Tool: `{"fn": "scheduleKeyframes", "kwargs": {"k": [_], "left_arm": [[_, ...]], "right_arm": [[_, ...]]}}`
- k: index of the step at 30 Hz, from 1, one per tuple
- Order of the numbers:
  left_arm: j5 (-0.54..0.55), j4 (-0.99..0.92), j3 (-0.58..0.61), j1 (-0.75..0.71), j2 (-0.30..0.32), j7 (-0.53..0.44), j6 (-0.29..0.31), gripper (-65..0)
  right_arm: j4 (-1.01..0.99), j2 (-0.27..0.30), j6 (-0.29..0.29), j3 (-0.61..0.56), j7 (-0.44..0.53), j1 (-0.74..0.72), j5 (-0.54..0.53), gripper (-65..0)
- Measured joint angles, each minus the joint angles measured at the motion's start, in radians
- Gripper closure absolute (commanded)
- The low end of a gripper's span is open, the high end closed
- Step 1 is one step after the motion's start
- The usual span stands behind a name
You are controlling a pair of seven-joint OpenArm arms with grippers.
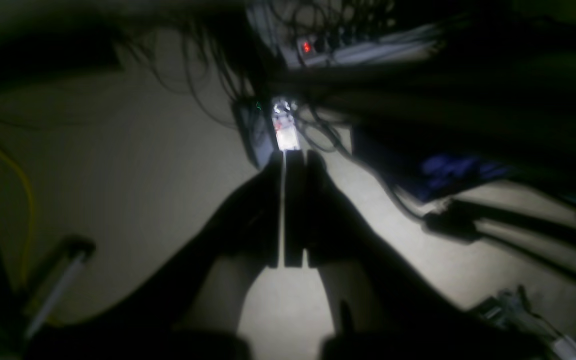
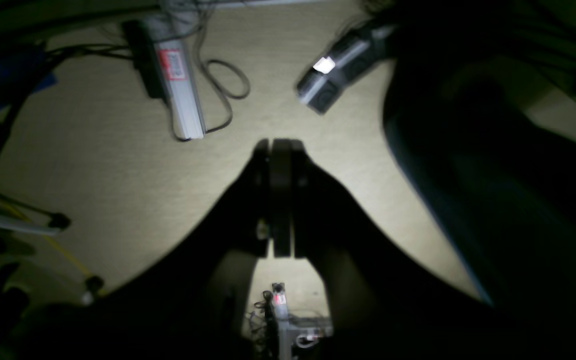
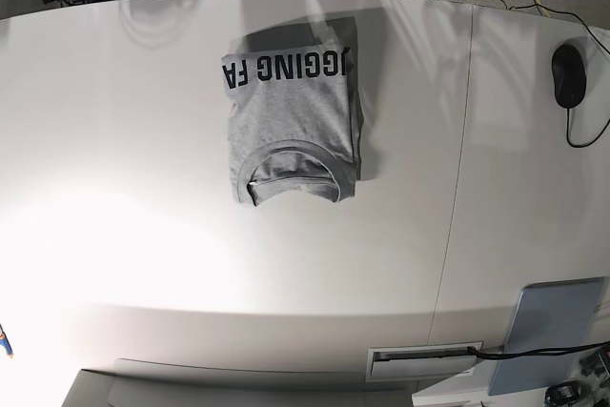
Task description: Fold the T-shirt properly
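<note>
The heather-grey T-shirt (image 3: 291, 126) lies folded into a compact rectangle on the white table (image 3: 124, 140), a little behind its middle. Its black lettering is at the far edge and its ribbed collar at the near edge. Neither arm reaches over the table in the base view. In the left wrist view my left gripper (image 1: 293, 156) is shut and empty, hanging over the floor. In the right wrist view my right gripper (image 2: 280, 143) is shut and empty, also over the floor. The T-shirt is out of both wrist views.
A black mouse (image 3: 569, 75) with its cable lies at the table's right edge. A grey pad (image 3: 553, 331) sits at the front right corner. Power strips (image 2: 178, 85) and cables (image 1: 318, 130) lie on the floor under the grippers.
</note>
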State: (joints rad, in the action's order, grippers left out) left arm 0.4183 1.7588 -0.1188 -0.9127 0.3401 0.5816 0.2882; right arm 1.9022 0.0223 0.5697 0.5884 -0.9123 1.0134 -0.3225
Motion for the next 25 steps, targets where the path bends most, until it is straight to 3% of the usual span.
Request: {"fn": "scheduleKeyframes", "kwargs": {"k": [3,5,8,11,16,21,25], "left_arm": [[-0.006,-0.208,0.016,0.03,-0.004,-0.085,0.011,0.0],[-0.018,-0.354,0.013,0.083,-0.018,-0.091,0.049,0.0],[-0.03,-0.576,0.014,0.204,-0.058,-0.103,0.111,0.0],[-0.024,-0.797,0.018,0.335,-0.094,-0.145,0.151,0.0],[-0.034,-1.095,0.014,0.509,-0.113,-0.198,0.151,0.0],[-0.073,-1.275,0.013,0.672,-0.146,-0.244,0.143,0.0],[-0.113,-1.379,0.014,0.742,-0.154,-0.232,0.124,0.0]], "right_arm": [[-0.211,0.003,0.028,0.0,0.046,-0.088,0.093,0.0],[-0.372,0.023,0.044,-0.001,0.075,-0.163,0.137,0.0],[-0.641,0.084,0.082,-0.001,0.146,-0.287,0.166,0.0],[-0.924,0.159,0.121,0.002,0.278,-0.419,0.204,0.0],[-1.304,0.228,0.118,-0.001,0.434,-0.611,0.335,0.0],[-1.476,0.263,0.125,-0.093,0.5,-0.758,0.378,0.0],[-1.491,0.259,0.074,-0.221,0.486,-0.806,0.385,0.0]]}}
